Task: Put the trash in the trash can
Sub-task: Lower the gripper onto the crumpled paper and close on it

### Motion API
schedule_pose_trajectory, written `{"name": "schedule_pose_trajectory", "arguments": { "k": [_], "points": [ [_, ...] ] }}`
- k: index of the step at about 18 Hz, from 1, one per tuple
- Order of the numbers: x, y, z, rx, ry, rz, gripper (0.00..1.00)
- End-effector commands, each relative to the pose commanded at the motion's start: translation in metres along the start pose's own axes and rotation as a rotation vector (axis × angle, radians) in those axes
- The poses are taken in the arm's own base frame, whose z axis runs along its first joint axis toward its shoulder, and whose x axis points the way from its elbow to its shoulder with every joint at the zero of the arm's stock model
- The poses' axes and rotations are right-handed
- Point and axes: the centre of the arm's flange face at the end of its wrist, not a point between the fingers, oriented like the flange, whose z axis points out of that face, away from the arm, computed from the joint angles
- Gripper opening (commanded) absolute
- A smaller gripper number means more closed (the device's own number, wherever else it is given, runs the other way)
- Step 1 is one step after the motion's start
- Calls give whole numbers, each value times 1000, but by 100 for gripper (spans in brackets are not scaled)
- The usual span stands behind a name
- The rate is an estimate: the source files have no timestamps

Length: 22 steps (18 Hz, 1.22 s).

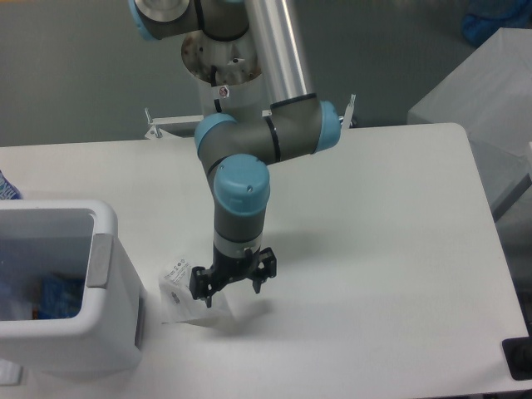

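Note:
A crumpled white wrapper [179,291] with small black print lies on the white table, just right of the trash can. The trash can [104,320] is a white rectangular bin with a thick rounded rim and a grey side panel, at the front left. My gripper [233,293] hangs open directly over the wrapper's right part, fingers pointing down and close to the table. Nothing sits between its fingers. Inside the bin I see blue and clear shapes that I cannot tell apart. No bottle shows on the table.
The arm's base [224,58] stands at the table's far edge. A grey box [490,91] sits beyond the right edge of the table. A blue item [7,187] peeks in at the left edge.

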Motion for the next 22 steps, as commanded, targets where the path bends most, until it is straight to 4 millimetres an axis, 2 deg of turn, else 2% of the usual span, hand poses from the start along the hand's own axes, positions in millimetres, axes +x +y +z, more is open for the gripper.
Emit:
{"name": "schedule_pose_trajectory", "arguments": {
  "k": [5, 9, 15, 18, 20, 22],
  "points": [
    [12, 6, 22, -34, -4, 20, 100],
    [17, 7, 22, -33, -3, 21, 98],
    [14, 16, 30, -54, -35, 22, 50],
    [23, 20, 32, -57, -48, 38, 34],
    [25, 23, 34, -62, -50, 42, 27],
    [25, 22, 31, -58, -49, 43, 15]
  ]
}}
